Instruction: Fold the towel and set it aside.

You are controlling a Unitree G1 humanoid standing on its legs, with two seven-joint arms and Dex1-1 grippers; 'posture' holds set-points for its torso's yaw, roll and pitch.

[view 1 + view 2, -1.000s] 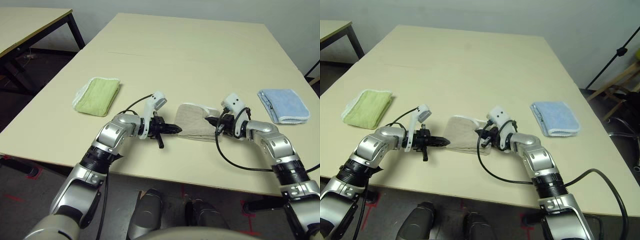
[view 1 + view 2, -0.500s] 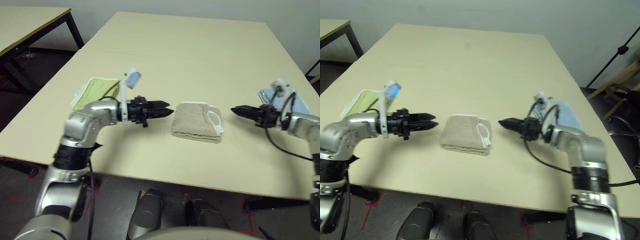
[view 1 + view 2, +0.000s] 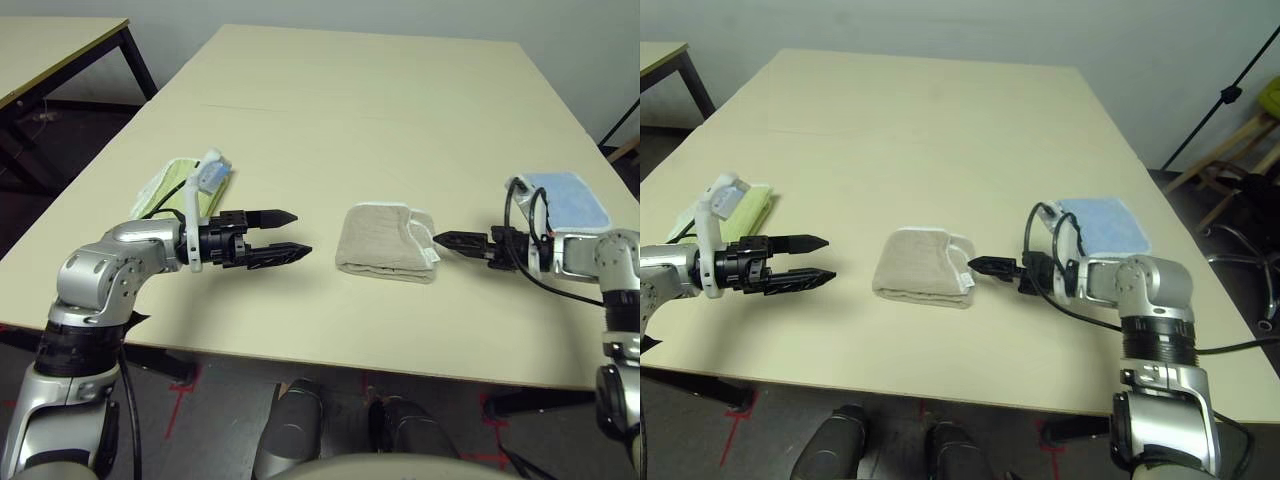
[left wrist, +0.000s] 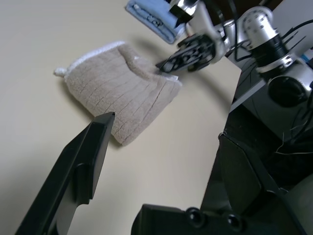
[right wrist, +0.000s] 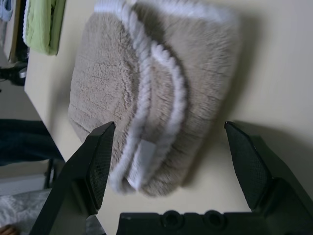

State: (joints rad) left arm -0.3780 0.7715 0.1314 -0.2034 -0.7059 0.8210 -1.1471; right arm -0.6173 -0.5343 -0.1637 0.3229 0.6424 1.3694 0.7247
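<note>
The beige towel [image 3: 385, 240] is lying folded near the centre of the frame on the table [image 3: 330, 130]. At centre left, the left tool [image 3: 305, 232] is standing open, apart from it; the right tool [image 3: 437, 240] is standing open just beside the towel's right edge.

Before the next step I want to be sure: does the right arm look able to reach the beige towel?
Probably yes: the right gripper stands open, close beside the beige towel, and nothing lies between them.
</note>
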